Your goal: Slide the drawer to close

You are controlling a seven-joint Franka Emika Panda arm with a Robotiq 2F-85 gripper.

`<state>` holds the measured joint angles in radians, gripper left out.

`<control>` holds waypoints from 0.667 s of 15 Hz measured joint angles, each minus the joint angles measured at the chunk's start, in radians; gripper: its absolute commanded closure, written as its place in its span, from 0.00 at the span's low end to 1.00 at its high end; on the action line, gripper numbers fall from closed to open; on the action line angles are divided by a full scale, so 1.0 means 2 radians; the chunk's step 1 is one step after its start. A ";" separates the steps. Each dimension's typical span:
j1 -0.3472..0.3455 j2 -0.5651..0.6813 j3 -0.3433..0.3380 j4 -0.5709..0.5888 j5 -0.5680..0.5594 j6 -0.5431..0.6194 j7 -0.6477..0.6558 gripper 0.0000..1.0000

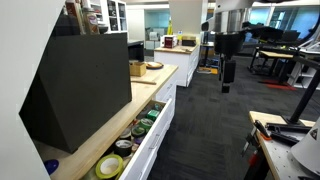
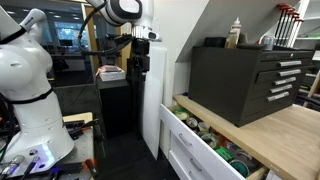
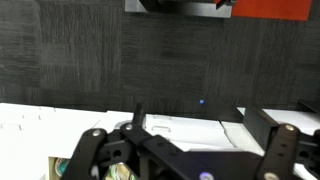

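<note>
The white drawer [image 1: 150, 128] under the wooden countertop stands pulled out, full of tape rolls and small items; it also shows in an exterior view [image 2: 200, 150]. My gripper [image 1: 226, 82] hangs in the aisle well beyond the drawer and touches nothing; it shows in both exterior views [image 2: 138, 78]. In the wrist view my fingers [image 3: 185, 152] are spread wide and empty, with the white cabinet fronts [image 3: 170, 130] beyond them.
A large black cabinet [image 1: 75, 85] sits on the wooden counter [image 1: 90, 150] above the drawer. A white robot [image 2: 30, 90] stands at one side. A workbench with tools [image 1: 285, 140] lies across the aisle of dark carpet [image 1: 210, 130].
</note>
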<state>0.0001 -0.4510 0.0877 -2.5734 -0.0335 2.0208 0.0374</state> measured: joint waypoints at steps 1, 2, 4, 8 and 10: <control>0.000 0.011 -0.001 -0.006 -0.002 0.026 -0.002 0.00; 0.000 0.023 -0.001 -0.011 -0.003 0.052 -0.003 0.00; 0.000 0.052 -0.003 -0.015 -0.006 0.094 -0.003 0.00; 0.000 0.101 -0.004 -0.011 -0.009 0.127 -0.004 0.00; 0.000 0.107 -0.004 -0.007 -0.009 0.128 -0.004 0.00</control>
<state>-0.0001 -0.2370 0.0798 -2.5882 -0.0522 2.2764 0.0295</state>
